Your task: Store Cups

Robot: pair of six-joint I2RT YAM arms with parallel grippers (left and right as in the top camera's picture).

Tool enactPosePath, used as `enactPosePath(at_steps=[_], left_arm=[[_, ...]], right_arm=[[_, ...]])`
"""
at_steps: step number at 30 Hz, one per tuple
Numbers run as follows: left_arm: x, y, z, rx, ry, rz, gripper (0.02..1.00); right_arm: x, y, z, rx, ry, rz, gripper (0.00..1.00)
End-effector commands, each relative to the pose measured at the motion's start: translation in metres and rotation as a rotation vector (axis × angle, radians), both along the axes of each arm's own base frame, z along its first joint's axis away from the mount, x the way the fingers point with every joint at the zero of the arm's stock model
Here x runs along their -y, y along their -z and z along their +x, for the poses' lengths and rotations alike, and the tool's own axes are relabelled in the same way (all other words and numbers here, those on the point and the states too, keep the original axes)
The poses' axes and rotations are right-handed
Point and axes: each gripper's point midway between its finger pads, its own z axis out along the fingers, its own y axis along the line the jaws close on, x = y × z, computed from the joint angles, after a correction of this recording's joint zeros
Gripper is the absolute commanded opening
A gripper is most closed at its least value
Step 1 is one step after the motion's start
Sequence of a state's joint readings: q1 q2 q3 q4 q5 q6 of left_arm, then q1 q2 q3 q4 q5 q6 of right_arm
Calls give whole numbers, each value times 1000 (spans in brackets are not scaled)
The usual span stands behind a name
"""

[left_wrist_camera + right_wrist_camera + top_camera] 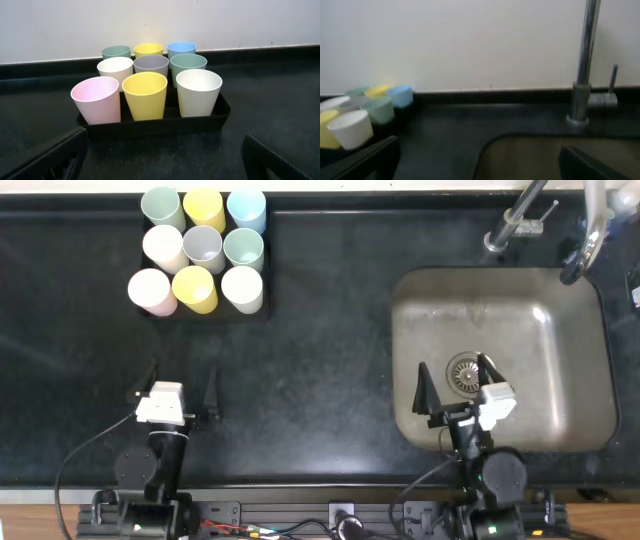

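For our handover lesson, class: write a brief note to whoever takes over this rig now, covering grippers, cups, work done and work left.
Left gripper: open, empty, above the black countertop, facing the tray.
Right gripper: open, empty, over the steel sink.
Nine pastel plastic cups stand upright, three by three, in the black rectangular tray.
Done: every visible cup is stored.
Left: likely nothing; check for cups off camera.

I see nine cups [203, 248] standing in a tray [150, 127] at the far left of the counter [320, 380], with the sink [540, 350] at the right.
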State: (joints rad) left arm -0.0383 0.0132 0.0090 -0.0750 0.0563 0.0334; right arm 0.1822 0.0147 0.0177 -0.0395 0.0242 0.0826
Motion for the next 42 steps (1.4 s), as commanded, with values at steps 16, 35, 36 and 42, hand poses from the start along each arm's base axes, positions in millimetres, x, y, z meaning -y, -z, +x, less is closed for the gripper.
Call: enactPosePath(at_steps=[16, 35, 36, 42], left_arm=[[0, -1, 0, 5, 0, 3, 1000], [0, -1, 0, 5, 1, 3, 1000], [0, -1, 0, 5, 0, 3, 1000], [0, -1, 0, 5, 0, 3, 1000]], right_arm=[[19, 10, 3, -24, 107, -18, 998], [18, 11, 3, 5, 108, -265, 998], [18, 11, 3, 5, 108, -265, 998], [18, 11, 3, 5, 108, -265, 998]])
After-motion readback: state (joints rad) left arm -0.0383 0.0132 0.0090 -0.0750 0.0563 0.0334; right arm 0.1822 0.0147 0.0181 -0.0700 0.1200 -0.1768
